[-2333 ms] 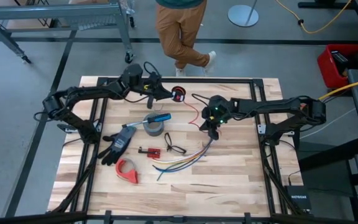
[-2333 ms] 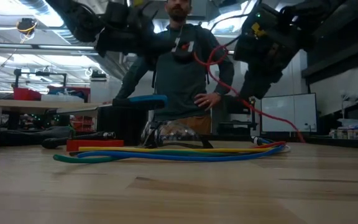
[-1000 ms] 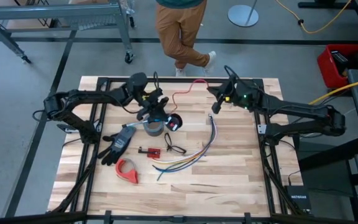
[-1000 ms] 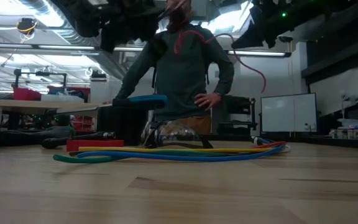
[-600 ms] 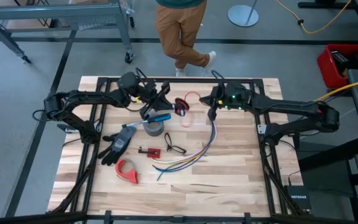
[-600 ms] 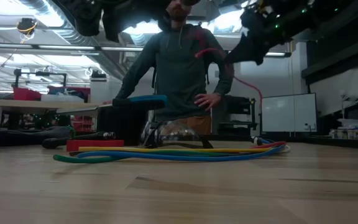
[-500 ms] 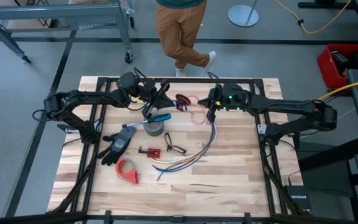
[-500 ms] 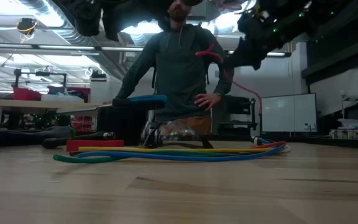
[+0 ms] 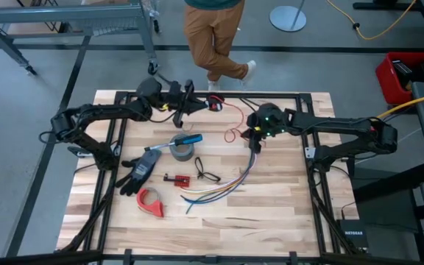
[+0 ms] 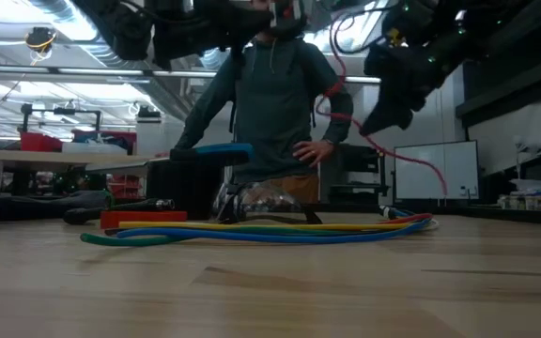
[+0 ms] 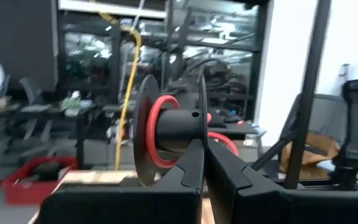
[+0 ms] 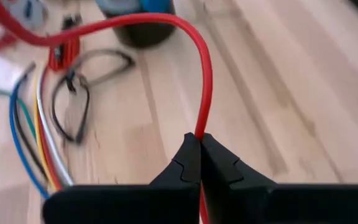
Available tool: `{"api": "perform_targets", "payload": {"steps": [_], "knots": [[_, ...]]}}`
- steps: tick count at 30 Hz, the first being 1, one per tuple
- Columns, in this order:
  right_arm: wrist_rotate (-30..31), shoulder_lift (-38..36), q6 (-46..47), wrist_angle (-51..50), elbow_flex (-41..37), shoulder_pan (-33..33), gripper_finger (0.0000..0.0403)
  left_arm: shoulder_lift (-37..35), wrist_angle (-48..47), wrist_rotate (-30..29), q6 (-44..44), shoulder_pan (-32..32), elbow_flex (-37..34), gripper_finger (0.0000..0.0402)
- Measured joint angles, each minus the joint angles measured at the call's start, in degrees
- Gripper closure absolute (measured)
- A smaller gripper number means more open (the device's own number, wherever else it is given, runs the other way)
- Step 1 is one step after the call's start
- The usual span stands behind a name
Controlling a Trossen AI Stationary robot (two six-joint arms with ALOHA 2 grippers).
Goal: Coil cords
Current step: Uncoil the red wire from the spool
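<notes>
Holding a dark spool (image 11: 169,134) between its pressed-together fingers, our left pincer (image 9: 188,98) hangs above the far edge of the table (image 9: 271,213), near its middle; the left wrist view shows red turns wound on the spool's core. From there the red wire (image 9: 234,118) runs across to our right pincer (image 9: 254,140), which sits a little nearer the table's centre and pinches the strand between its closed fingertips, as the right wrist view shows plainly. In the low view the wire (image 10: 364,131) loops through the air between the two arms, off the table. Below and beside our right pincer lies the bundle of multicoloured wires (image 9: 223,190), with a pair of black-framed glasses just beside it. A person (image 9: 213,37) stands at the table's far side.
</notes>
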Motion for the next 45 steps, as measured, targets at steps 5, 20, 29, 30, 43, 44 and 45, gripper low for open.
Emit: {"api": "perform_targets", "payload": {"steps": [5, 20, 29, 30, 43, 44, 45], "knots": [[0.00, -0.02, 0.00, -7.67, 0.00, 0.00, 0.0403, 0.00, -7.84, 2.10, -0.02, 3.51, 0.00, 0.0401], [1.62, -0.09, 1.43, -18.19, 0.00, -0.02, 0.0403, 0.00, -29.94, 22.62, -11.45, 10.96, 0.00, 0.0401], [9.65, -0.09, 1.49, -17.94, 0.00, -0.04, 0.0403, 0.00, -29.88, 40.90, -29.61, 10.86, 0.00, 0.0401], [10.23, -0.09, 1.44, -17.97, 0.00, -0.04, 0.0403, 0.00, -29.81, 41.68, -30.87, 10.86, 0.00, 0.0401], [11.65, -0.09, 0.66, -17.62, 0.00, -0.04, 0.0332, 0.00, -31.46, 43.59, -33.55, 10.86, 0.00, 0.0401], [11.68, -0.09, 0.09, -17.58, 0.00, -0.04, 0.0317, 0.00, -31.44, 43.60, -33.51, 10.86, 0.00, 0.0401], [11.97, -0.09, -0.23, -17.56, 0.00, -0.04, 0.0301, 0.00, -31.44, 43.60, -33.51, 10.86, 0.00, 0.0401]]}}
